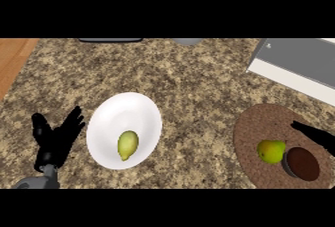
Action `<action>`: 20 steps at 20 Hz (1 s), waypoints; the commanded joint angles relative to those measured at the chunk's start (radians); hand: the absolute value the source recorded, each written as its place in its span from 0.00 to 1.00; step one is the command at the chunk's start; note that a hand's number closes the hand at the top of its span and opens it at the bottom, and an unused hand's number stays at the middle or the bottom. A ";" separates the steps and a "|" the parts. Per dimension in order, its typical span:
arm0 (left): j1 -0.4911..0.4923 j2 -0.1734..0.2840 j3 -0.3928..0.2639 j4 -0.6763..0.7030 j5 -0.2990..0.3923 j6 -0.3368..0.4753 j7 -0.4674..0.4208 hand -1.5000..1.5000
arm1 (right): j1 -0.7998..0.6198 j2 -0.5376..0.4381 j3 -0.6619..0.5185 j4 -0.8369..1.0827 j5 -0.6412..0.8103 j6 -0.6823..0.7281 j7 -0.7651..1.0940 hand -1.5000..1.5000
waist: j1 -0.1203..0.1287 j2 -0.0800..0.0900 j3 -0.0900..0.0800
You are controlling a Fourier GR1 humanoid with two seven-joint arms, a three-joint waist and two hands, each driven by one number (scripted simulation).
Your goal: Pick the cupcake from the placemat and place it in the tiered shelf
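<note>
Nearest the lens, at the lower left, the left robot hand point(56, 135) rests above the speckled granite counter point(189, 84), fingers straight and spread upward, holding nothing. It sits well to the left of the round brown woven placemat point(262, 126), which serves as the landmark here. Between that resting hand and the placemat lies an oval white plate point(124, 113) carrying a small yellow-green mango-like fruit point(127, 145).

At the placemat's right side, the right robot hand point(317, 136) enters from the frame edge. Only dark fingers show, stretched out over the mat rather than curled round anything, so it reads as open and empty. Its tips point toward the mat's upper middle, above and slightly left of the dark chocolate cupcake in its grey wrapper point(301, 163).

That cupcake sits on the lower right part of the placemat, seemingly tipped so that its round brown top faces the camera. A green-yellow apple point(271, 150) stands touching or just beside it on the left.

Up and to the right of the placemat, a grey and white tiered shelf point(297, 64) stands at an angle, nothing visible on the part that shows.

By my reading, the task is at its start: the cupcake is not yet grasped, and the lift, carry and placing on the shelf all remain. The close apple could crowd the grasp.
</note>
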 commanded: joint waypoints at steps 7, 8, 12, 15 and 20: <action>-0.028 -0.020 0.036 0.068 -0.030 -0.034 -0.023 0.50 | -0.052 0.108 0.000 0.101 0.196 -0.091 -0.036 0.00 | 0.001 0.002 -0.001; -0.022 -0.051 0.012 0.026 -0.043 -0.006 0.002 0.50 | -0.046 0.126 -0.007 0.066 0.192 -0.090 -0.026 0.00 | 0.000 0.001 -0.001; -0.039 -0.031 0.046 0.075 -0.038 -0.041 -0.031 0.50 | -0.165 0.158 -0.002 0.290 0.243 -0.160 -0.115 0.00 | 0.004 0.003 -0.001; -0.014 -0.051 0.028 -0.013 -0.052 -0.026 0.036 0.50 | -0.163 0.159 -0.028 0.328 0.255 -0.152 -0.175 0.00 | 0.003 0.002 -0.001; 0.022 -0.059 0.036 -0.035 -0.068 -0.022 0.027 0.50 | -0.107 0.218 -0.024 0.274 0.278 -0.196 -0.175 0.00 | 0.001 0.001 -0.001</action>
